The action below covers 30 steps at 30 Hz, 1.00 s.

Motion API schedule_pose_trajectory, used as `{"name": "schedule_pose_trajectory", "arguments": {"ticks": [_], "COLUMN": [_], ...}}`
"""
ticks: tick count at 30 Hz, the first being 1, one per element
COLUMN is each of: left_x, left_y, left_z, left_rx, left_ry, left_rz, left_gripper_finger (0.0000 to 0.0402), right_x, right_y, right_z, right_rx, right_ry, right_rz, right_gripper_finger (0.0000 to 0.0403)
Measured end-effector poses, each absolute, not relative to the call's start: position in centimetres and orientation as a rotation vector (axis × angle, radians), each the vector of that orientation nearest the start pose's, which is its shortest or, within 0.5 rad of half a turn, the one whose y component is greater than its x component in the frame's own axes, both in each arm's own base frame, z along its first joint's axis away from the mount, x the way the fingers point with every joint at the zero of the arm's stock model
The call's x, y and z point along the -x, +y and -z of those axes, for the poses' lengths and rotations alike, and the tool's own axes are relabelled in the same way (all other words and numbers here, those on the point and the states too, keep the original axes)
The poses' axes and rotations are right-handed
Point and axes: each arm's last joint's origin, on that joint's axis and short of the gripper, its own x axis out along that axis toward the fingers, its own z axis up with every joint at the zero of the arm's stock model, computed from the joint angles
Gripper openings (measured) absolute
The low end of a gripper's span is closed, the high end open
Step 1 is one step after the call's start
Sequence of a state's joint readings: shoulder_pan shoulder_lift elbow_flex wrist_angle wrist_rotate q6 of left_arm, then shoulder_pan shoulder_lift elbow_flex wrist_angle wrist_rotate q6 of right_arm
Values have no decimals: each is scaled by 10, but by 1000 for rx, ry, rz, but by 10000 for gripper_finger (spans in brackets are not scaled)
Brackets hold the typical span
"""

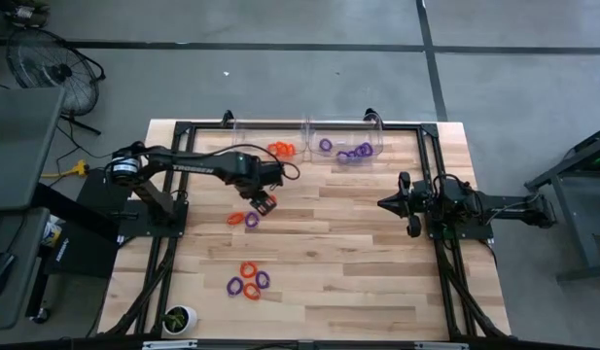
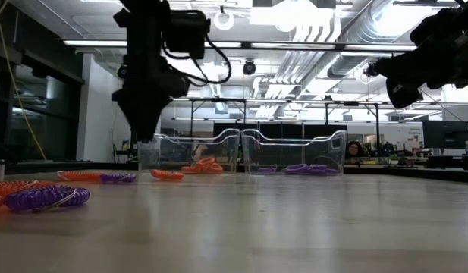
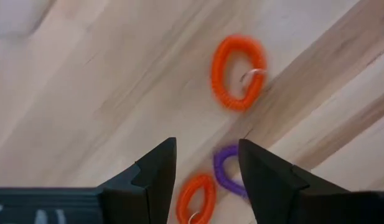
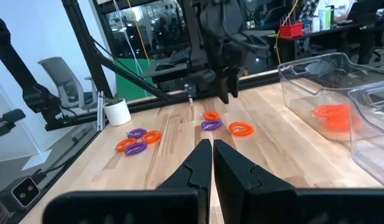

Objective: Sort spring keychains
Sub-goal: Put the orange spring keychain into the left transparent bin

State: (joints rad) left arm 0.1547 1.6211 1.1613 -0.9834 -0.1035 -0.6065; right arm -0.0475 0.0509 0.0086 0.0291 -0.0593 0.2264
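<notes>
My left gripper (image 1: 264, 197) hangs open above three spring keychains in the middle of the table. In the left wrist view its fingers frame a purple keychain (image 3: 228, 171) and an orange one (image 3: 196, 198), with another orange keychain (image 3: 238, 72) farther off. All three lie flat on the wood and nothing touches them. The left clear bin (image 1: 265, 131) holds orange keychains (image 1: 281, 149), and the right clear bin (image 1: 370, 133) holds purple keychains (image 1: 350, 152). Several more keychains (image 1: 247, 283) lie toward the near left. My right gripper (image 4: 212, 148) is shut and waits at the table's right side.
Both bins stand side by side at the far edge. A small white plant pot (image 1: 179, 318) sits at the near left corner. Black frame rails (image 1: 445, 272) run along the left and right sides. Bare wood lies between the middle keychains and my right arm.
</notes>
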Motion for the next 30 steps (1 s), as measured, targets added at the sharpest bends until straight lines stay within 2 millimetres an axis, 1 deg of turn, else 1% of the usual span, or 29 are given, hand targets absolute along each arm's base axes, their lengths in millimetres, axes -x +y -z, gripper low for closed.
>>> {"name": "schedule_pose_trajectory", "arguments": {"ticks": [3, 15, 23, 30], "left_x": [-292, -301, -313, -314], "left_y": [48, 50, 53, 54], "left_z": [-211, -188, -173, -166], "left_rx": [546, 537, 539, 509], "left_ry": [1285, 1312, 1287, 1298], "left_rz": [-628, -640, -634, -668], "left_gripper_finger": [170, 201, 203, 203], "right_x": [-100, -100, -100, -100], "right_y": [-3, -3, -3, -3], "right_z": [-165, -165, -165, -165], "right_rx": [-227, -227, -227, -227], "right_ry": [16, 14, 12, 12], "right_rz": [-11, -11, -11, -11], "right_gripper_finger": [12, 12, 12, 12]}}
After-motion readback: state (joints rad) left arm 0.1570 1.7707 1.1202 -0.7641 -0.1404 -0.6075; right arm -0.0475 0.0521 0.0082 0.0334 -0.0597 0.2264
